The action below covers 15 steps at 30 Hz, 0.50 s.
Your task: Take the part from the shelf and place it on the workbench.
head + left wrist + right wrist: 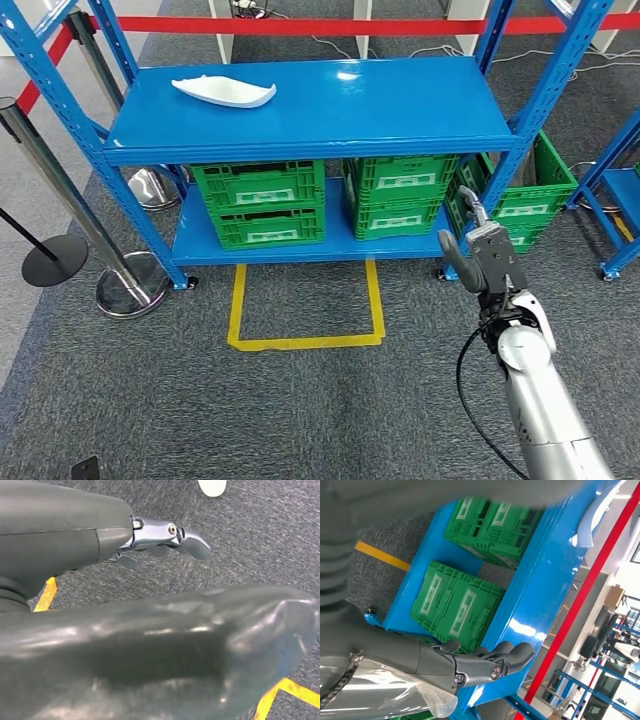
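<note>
Right robot hand (478, 250) near, raised, fingers loosely apart, empty. Part (223, 92) far left on shelf (423, 110). Risk: long cross-reach clips upright (528, 120).

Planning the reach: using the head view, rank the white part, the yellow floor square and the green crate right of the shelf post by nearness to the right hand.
1. Green crate, just beyond the right hand, outside the shelf's right post.
2. Yellow floor square, on the carpet to the hand's left.
3. White part, on the top shelf's far left.
</note>
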Available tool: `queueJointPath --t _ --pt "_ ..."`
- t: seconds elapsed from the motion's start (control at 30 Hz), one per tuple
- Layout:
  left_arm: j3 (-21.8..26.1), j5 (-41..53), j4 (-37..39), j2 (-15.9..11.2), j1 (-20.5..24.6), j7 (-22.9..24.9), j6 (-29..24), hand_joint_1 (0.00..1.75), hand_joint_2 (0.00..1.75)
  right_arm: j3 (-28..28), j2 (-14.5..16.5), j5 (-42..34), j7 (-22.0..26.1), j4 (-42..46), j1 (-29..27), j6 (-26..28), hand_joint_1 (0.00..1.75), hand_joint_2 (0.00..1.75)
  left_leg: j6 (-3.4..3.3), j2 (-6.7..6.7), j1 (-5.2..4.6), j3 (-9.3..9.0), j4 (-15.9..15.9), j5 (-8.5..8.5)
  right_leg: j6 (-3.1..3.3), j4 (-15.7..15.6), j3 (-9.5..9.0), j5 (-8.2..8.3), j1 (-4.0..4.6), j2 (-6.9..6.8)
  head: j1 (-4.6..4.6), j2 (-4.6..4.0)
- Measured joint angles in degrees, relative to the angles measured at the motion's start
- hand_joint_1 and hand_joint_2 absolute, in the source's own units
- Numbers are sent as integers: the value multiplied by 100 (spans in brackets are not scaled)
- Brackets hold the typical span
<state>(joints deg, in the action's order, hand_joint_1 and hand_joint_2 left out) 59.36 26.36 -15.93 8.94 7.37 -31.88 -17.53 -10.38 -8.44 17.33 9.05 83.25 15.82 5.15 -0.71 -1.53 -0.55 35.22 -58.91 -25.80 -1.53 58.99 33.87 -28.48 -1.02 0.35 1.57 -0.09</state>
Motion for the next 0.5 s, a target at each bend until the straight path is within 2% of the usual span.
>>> queueJointPath --t 0.07,0.33,0.47,0.5 --pt "0 -8 0 0 -4 7 6 0 175 0 0 18 0 0 -4 20 0 0 0 0 -3 0 0 0 -1 0 0 1 -3 0 1 0" --pt "0 -27 0 0 -12 10 48 0 175 0 0 48 0 0 -24 87 0 0 -1 0 -4 0 -1 0 -2 0 0 2 -5 0 -2 0" --pt "0 -46 0 0 -12 10 54 0 175 0 0 52 1 0 -26 90 0 175 -1 0 -3 -1 -1 0 -2 0 0 2 -4 0 -2 0" --pt "0 -51 0 0 -12 10 55 0 175 0 0 53 1 0 -26 90 0 175 -1 0 -3 -1 -1 0 -2 0 0 2 -4 0 -2 0"
